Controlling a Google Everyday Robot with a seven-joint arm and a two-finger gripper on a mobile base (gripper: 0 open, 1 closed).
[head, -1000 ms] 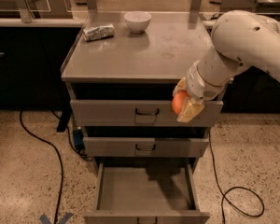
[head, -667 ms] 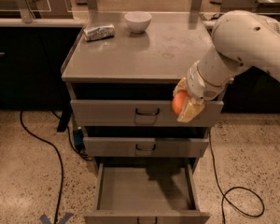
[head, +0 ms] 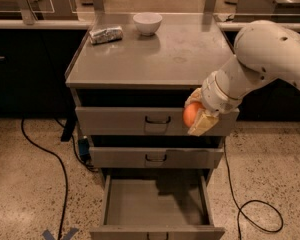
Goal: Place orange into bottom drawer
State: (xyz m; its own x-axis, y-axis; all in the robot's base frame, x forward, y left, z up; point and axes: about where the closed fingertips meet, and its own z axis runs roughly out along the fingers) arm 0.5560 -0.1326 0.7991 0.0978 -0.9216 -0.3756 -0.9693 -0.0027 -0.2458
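Camera view: a grey metal cabinet [head: 140, 85] stands on a speckled stone floor [head: 25, 194], with dark counters and glass-panelled fittings running along behind it. Its tabletop [head: 180, 59] is flat, dull grey and faintly marked. At the cabinet's back edge sits a white bowl [head: 147, 23], and towards the back left corner lies a crumpled foil packet [head: 106, 34], apart from the bowl. A black cable [head: 60, 164] trails over the floor left of the cabinet, and another [head: 255, 214] loops on the floor to its right. A blue tape mark [head: 60, 234] shows on the floor by the cabinet's lower left.

The top drawer [head: 125, 121] and middle drawer [head: 120, 157] each show a dark gap above their fronts. The bottom drawer [head: 155, 204] is pulled well out, its grey floor bare and partly shadowed.

The white arm [head: 260, 59] reaches in from the cabinet's right. The hand [head: 199, 118] hangs in front of the right end of the top drawer, its fingers closed around the orange [head: 191, 115]. The orange is held in the air, high above the bottom drawer.

Against the earlier frames almost nothing differs: the bowl, packet and drawers lie as before, and the hand with the orange sits at most a shade lower on the top drawer's front.
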